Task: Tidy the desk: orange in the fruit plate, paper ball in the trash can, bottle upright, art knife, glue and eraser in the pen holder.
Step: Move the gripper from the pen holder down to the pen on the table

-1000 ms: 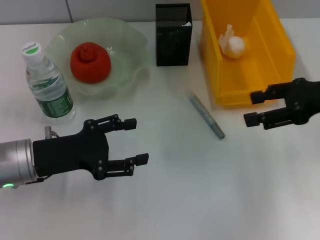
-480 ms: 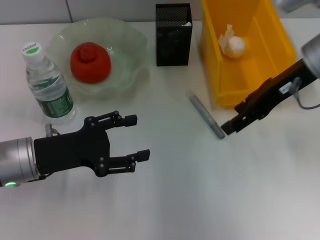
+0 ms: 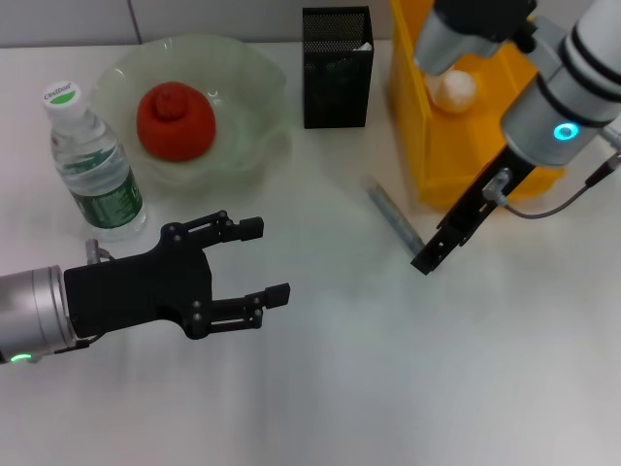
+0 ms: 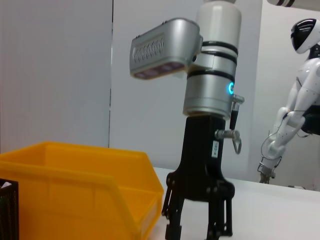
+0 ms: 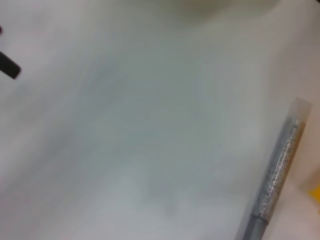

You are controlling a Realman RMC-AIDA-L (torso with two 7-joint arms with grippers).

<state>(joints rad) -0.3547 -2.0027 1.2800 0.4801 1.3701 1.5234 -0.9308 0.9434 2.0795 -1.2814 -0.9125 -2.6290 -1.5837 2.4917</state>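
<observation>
A slim grey glittery pen-shaped stick [image 3: 391, 216] [image 5: 280, 170] lies on the white desk between the black mesh pen holder [image 3: 336, 68] and the yellow trash bin [image 3: 427, 146]. My right gripper [image 3: 427, 259] [image 4: 197, 231] points down at the stick's near end, fingers apart and holding nothing. The paper ball [image 3: 454, 87] lies in the bin. The orange [image 3: 175, 121] sits in the green glass fruit plate [image 3: 252, 97]. The bottle [image 3: 92, 165] stands upright at the left. My left gripper [image 3: 265, 260] hovers open and empty near the bottle.
The bin's yellow wall [image 4: 75, 190] fills the lower part of the left wrist view beside the pen holder's corner [image 4: 6, 210]. A white humanoid robot [image 4: 295, 100] stands far behind. Something white pokes out of the pen holder [image 3: 364, 46].
My right arm has swung from beside the bin's front to point down over the grey stick's near end. The left gripper has barely shifted.
</observation>
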